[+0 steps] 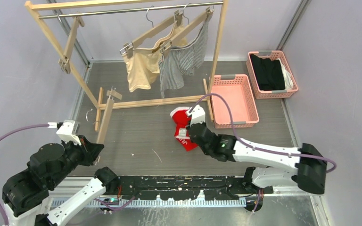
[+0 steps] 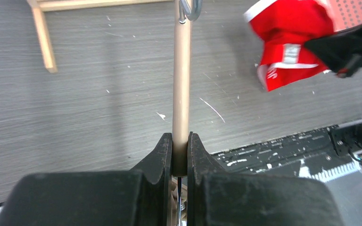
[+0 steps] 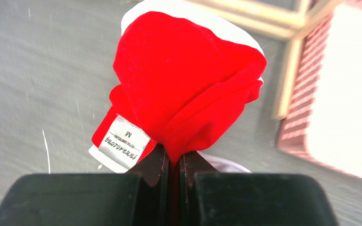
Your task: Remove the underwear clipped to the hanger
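The red underwear (image 1: pixel 183 126) with a white waistband hangs bunched from my right gripper (image 1: pixel 192 134), which is shut on it above the floor; it also shows in the right wrist view (image 3: pixel 188 80) with its size label, pinched in the gripper (image 3: pixel 171 157). My left gripper (image 1: pixel 95 149) is shut on the bar of an empty wooden hanger (image 1: pixel 105 117), seen close in the left wrist view (image 2: pixel 181 84) between the gripper (image 2: pixel 179 141). The beige underwear (image 1: pixel 140 70) and the striped underwear (image 1: pixel 181 63) hang clipped to hangers on the rail.
The wooden rack (image 1: pixel 220 47) stands at the back, with another empty hanger (image 1: pixel 69 44) on its left. An empty pink basket (image 1: pixel 246 99) sits right of the rack foot. A second pink basket (image 1: pixel 290 89) holds black clothes.
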`<action>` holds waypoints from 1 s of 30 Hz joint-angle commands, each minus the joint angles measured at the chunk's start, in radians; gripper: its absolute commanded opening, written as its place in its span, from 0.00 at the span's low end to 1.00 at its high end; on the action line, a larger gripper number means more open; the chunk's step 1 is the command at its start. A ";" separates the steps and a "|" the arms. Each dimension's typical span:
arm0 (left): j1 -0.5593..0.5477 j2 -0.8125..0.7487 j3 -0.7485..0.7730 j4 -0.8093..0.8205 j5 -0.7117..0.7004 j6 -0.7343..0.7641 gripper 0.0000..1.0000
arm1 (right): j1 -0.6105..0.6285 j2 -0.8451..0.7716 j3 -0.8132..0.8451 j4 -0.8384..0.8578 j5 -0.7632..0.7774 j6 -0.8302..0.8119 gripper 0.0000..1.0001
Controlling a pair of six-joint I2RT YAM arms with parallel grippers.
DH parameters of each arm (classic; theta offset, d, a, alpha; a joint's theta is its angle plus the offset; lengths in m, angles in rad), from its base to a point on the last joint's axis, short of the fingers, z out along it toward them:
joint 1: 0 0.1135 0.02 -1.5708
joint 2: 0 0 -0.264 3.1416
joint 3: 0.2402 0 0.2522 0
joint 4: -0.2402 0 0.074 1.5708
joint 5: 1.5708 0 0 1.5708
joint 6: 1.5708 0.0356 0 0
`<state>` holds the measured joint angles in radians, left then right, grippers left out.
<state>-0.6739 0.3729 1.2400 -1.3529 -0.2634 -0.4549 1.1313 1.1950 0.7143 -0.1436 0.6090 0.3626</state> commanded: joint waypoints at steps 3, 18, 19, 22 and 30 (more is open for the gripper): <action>0.005 0.075 0.074 0.083 -0.151 0.088 0.00 | -0.002 -0.173 0.131 -0.101 0.367 -0.097 0.01; 0.005 0.461 0.229 0.307 -0.330 0.407 0.00 | -0.404 -0.342 0.262 -0.077 0.369 -0.271 0.01; 0.008 0.486 0.252 0.313 -0.333 0.422 0.00 | -0.430 -0.328 0.261 -0.067 0.358 -0.269 0.01; 0.048 0.555 0.307 0.329 -0.301 0.461 0.00 | -0.502 -0.265 0.264 -0.054 0.321 -0.263 0.01; 0.385 0.648 0.355 0.379 -0.004 0.519 0.00 | -0.684 -0.106 0.248 0.039 0.178 -0.271 0.01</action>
<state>-0.3836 1.0042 1.5391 -1.0668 -0.4042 0.0097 0.5106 1.0676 0.9443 -0.2134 0.8669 0.1024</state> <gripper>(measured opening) 0.072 0.108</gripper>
